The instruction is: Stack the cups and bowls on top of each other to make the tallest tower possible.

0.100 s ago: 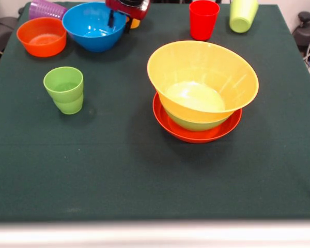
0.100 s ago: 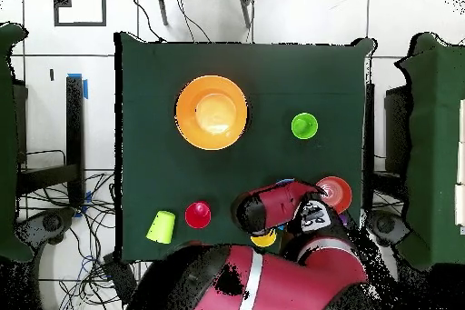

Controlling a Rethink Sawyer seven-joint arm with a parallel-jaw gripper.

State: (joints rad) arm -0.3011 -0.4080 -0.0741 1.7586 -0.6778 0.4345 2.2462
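The tower stands right of centre: a large orange-yellow bowl (image 1: 201,77) (image 2: 212,112) nested in a green bowl (image 1: 196,123), which sits in a wide red-orange bowl (image 1: 196,135). At the far left my gripper (image 1: 119,21) hangs open over the right rim of the blue bowl (image 1: 93,26), one finger inside the bowl and one outside. A yellow cup (image 1: 136,23) (image 2: 263,240) peeks out behind it. A small orange bowl (image 1: 41,36) (image 2: 334,191) and a purple cup (image 1: 46,9) lying on its side are to the left. In the overhead view the arm (image 2: 272,208) hides the gripper.
A light green cup (image 1: 64,89) (image 2: 304,125) stands upright at the left. A red cup (image 1: 203,19) (image 2: 198,215) stands at the far side, with another light green cup (image 1: 243,14) (image 2: 161,225) tipped over beside it. The dark green cloth (image 1: 144,191) covers the table.
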